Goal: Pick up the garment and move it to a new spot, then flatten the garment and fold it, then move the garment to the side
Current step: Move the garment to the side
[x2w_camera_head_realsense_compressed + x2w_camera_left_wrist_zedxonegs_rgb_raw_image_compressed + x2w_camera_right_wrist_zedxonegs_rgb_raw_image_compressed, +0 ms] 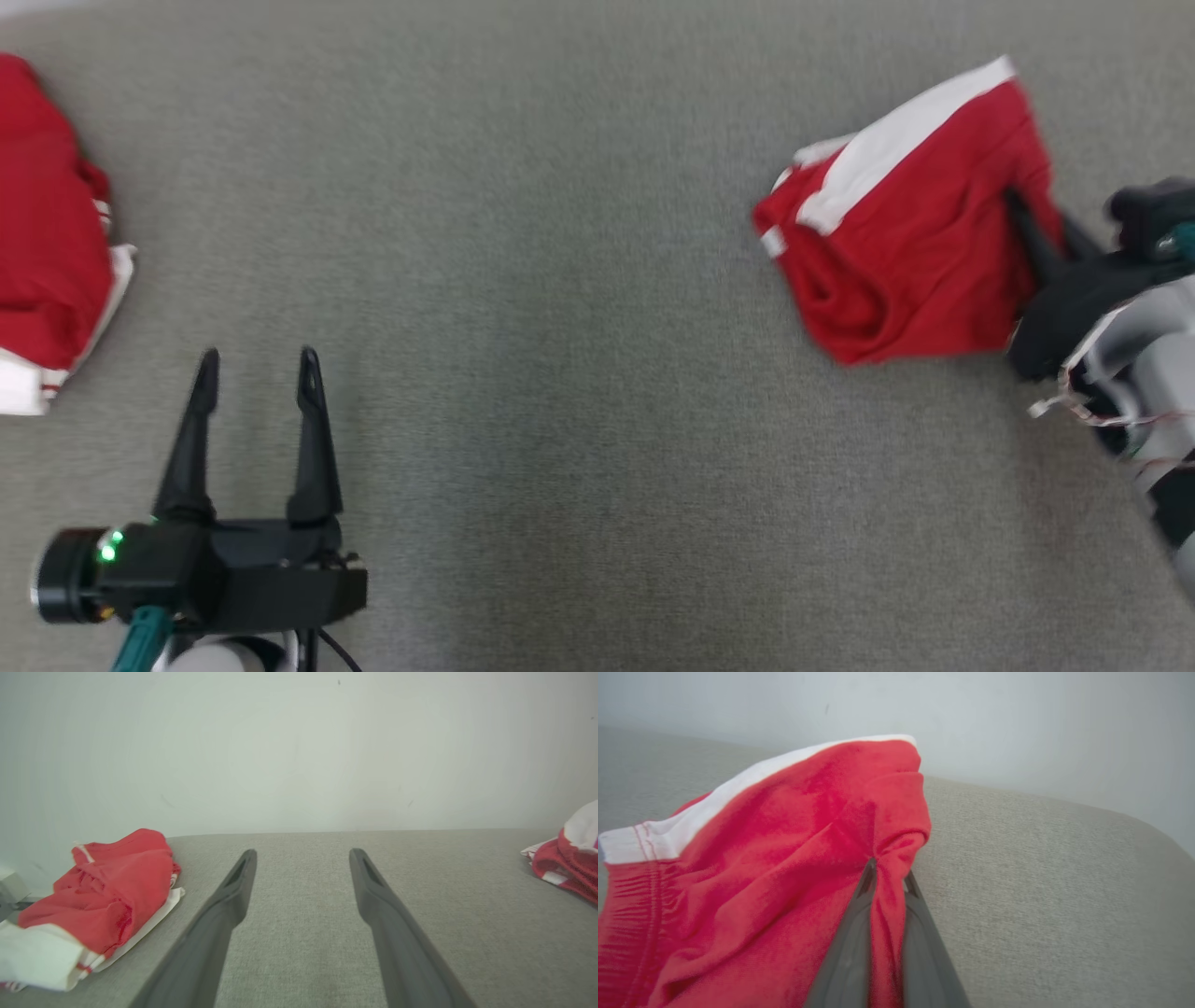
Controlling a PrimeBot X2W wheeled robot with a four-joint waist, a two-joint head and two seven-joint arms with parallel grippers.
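A red garment (910, 229) with a white band lies bunched at the right of the grey surface. My right gripper (1032, 233) is shut on its right edge, and a fold of red cloth is pinched between the dark fingers (852, 952) in the right wrist view, where the garment (752, 868) rises to the left of them. My left gripper (257, 373) is open at the lower left, well apart from that garment, with nothing between its fingers (219, 914). The same garment (567, 863) peeks in at the right edge of the left wrist view.
A second red and white garment (47, 243) lies crumpled at the left edge, also seen beside my left fingers as a heap (98, 896). The grey cloth-covered surface (579, 373) stretches wide between the two. A pale wall (299, 746) stands behind it.
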